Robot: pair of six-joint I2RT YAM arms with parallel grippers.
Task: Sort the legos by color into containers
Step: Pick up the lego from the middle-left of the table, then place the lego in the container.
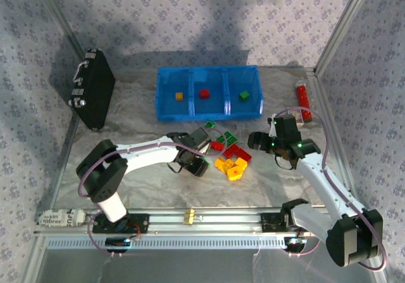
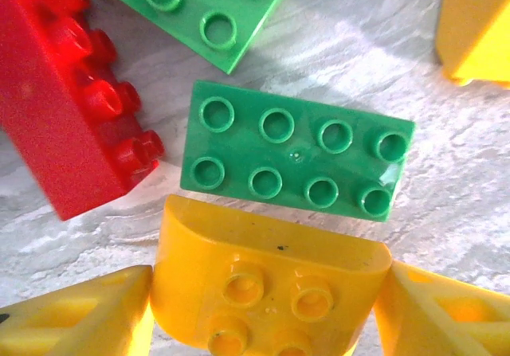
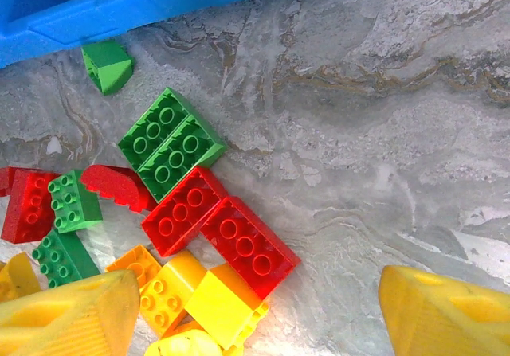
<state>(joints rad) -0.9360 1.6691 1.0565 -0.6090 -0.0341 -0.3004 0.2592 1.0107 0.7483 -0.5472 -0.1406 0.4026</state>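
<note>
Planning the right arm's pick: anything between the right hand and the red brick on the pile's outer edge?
Nothing visible. The right hand is open, and the red brick lies studs down with its top bare and bare table beside it. A yellow brick sits against one long side, which could crowd the grasp.

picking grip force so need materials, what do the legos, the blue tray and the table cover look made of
Legos, e.g. the green brick: hard moulded plastic, glossy, with sharp highlights on its studs and crisp edges. Blue tray: probably rigid plastic, smooth, one even bright colour. Table cover: grey marbled sheet, wrinkled and faintly shiny, perhaps plastic film or foil; the look leaves it open.
</note>
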